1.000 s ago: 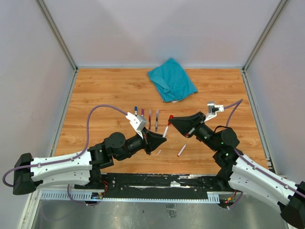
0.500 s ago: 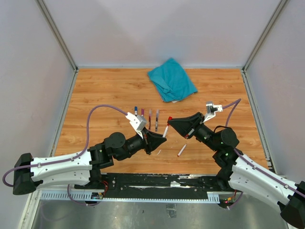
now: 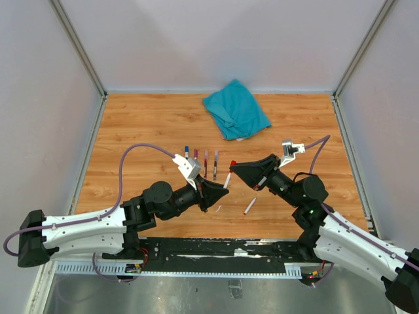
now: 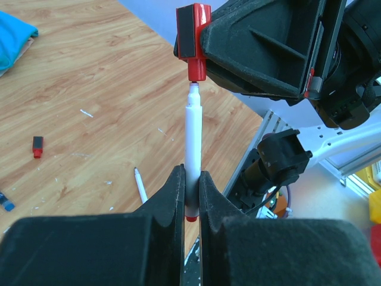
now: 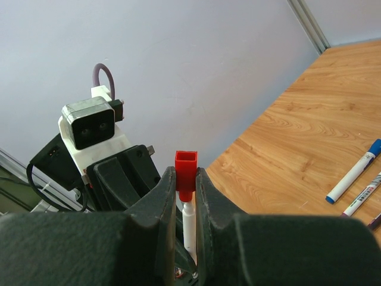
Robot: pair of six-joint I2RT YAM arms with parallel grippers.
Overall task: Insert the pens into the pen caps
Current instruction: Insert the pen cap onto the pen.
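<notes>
Two-handed capping, mid-air over table (image 3: 131, 124). Clenched left gripper (image 4: 191, 174) on white pen (image 4: 193, 128), tip right at mouth of red cap (image 4: 195, 59); pinched that cap in right gripper (image 5: 185, 179). Could have jammed tip on cap rim if off-axis, pushed pen back through the grip, or twisted cap loose under a hard push.

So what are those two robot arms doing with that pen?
They're putting a cap on a pen. The left gripper is pinching a white pen, and the right gripper is pinching a red cap. The pen's tip is right at the cap's opening, not pushed fully in yet. On the table lie four more pens in a row and a loose pen nearby.
</notes>
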